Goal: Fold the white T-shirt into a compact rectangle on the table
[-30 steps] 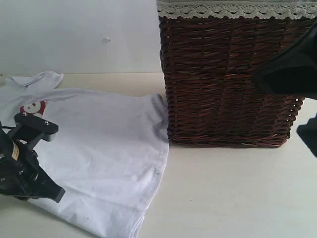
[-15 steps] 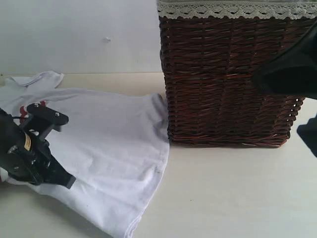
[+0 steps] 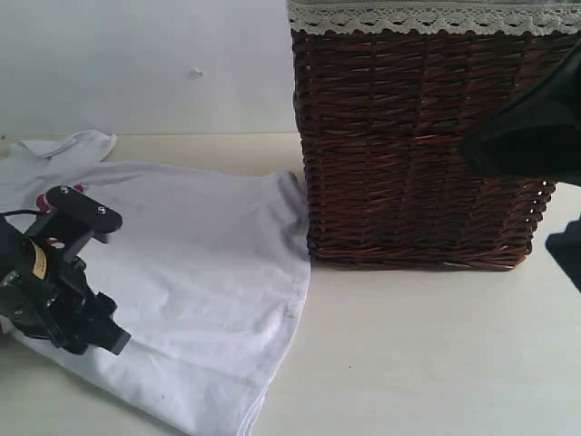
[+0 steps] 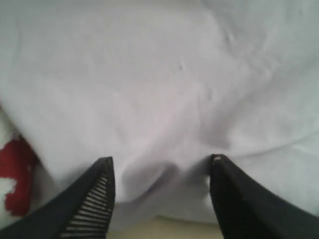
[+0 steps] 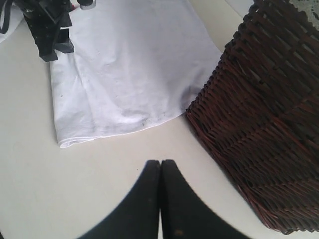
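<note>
In the exterior view the white T-shirt lies spread flat on the left half of the table, its hem running down toward the near edge and one sleeve reaching back toward the wall; a trace of red lettering peeps out just behind the left gripper, which sits low over the shirt's near left side with its two fingers spread apart; the dark brown wicker basket with cream lace trim stands on the right, the shirt's far corner just beside its base; a dark blurred shape at the right edge is the right arm, its fingers not legible here. In the left wrist view the left gripper has its fingers wide apart, tips down on the white T-shirt, a soft ridge of cloth bunched loosely between them and not pinched; a red letter shows at one side, and a sliver of table past the cloth's edge. In the right wrist view the right gripper has its fingers pressed together with nothing between them, over bare table; beyond lie the T-shirt's hem, the basket and the left gripper.
</note>
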{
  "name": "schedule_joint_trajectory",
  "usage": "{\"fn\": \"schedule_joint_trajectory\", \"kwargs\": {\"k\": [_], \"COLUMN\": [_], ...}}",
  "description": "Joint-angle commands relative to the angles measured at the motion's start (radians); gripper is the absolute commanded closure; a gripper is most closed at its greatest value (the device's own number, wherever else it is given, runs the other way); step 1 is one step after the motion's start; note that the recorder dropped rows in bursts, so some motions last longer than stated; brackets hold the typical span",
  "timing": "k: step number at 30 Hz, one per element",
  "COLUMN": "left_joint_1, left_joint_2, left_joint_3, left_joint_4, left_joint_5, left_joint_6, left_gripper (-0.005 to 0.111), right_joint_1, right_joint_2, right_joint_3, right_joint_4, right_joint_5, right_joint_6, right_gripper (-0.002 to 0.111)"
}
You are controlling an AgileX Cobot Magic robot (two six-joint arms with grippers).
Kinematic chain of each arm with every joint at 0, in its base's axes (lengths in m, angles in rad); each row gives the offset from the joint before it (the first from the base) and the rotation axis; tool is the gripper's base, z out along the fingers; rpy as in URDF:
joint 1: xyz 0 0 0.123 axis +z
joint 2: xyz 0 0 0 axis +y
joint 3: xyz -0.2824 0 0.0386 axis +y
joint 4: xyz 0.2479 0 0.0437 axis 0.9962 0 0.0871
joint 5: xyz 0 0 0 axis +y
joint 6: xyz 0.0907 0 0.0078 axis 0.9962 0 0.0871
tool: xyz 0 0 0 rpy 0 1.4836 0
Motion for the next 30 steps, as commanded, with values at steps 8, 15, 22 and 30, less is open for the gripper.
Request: {"fn": "schedule_joint_trajectory", "kwargs": {"k": [8, 15, 22, 30], "left_joint_1": [-0.011, -0.102, -0.22, -0.197], "left_joint_2": [0.168, 0.145, 0.125, -0.037], "left_joint_3": [0.006, -0.018, -0.019, -0.02], "left_joint_4": [-0.029, -0.11, -0.136, -0.117], "left_joint_5": [-0.076, 0.122, 0.268, 0.208], "left_joint_6": [0.0, 0.004, 0.006, 0.0], "left_gripper": [0.097, 0.107, 0.107, 0.104], "right_joint_1": [-0.004, -0.004, -0.004, -0.004], "right_joint_2": [0.002, 0.002, 0.002, 0.002], "right_joint_3": [0.005, 0.005, 0.005, 0.005], "right_joint_4": [-0.004, 0.004, 0.004, 0.004], "right_joint_5": [-0.005, -0.005, -0.003, -0.003], "right_joint_6": [-0.006, -0.006, -0.006, -0.019], "right_gripper": [0.108, 0.108, 0.108, 0.108]}}
